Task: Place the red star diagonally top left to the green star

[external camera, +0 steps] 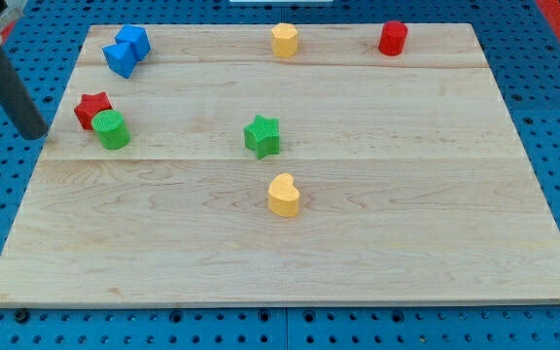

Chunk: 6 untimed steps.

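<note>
The red star (90,108) lies at the board's left side, touching a green cylinder (112,128) at its lower right. The green star (262,135) sits near the board's middle, well to the right of the red star. My tip (35,132) is at the board's left edge, just left of the red star and a little lower, with a small gap between them.
Two blue blocks (125,51) lie touching at the top left. A yellow block (284,40) is at the top middle, a red cylinder (393,38) at the top right. A yellow heart-like block (284,194) lies below the green star. The wooden board (426,243) rests on blue pegboard.
</note>
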Tool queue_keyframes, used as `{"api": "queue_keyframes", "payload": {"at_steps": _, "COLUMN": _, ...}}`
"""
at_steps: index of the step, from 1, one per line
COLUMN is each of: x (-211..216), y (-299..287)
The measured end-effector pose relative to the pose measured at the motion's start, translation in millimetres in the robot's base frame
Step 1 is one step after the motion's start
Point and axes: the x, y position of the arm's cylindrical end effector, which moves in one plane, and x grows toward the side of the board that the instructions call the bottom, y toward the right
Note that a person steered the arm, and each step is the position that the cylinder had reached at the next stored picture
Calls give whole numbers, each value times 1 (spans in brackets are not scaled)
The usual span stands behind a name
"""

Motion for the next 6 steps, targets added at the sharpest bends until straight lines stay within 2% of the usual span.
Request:
{"api": "queue_keyframes", "payload": {"at_steps": 1, "x": -18, "y": 29}}
{"api": "queue_keyframes", "payload": {"at_steps": 2, "x": -35, "y": 83}}
{"api": "queue_keyframes", "payload": {"at_steps": 3, "x": -38, "y": 109}}
{"api": "queue_keyframes", "payload": {"at_steps": 4, "x": -38, "y": 168}}
{"api": "queue_keyframes", "payload": {"at_steps": 6, "x": 23, "y": 191}}
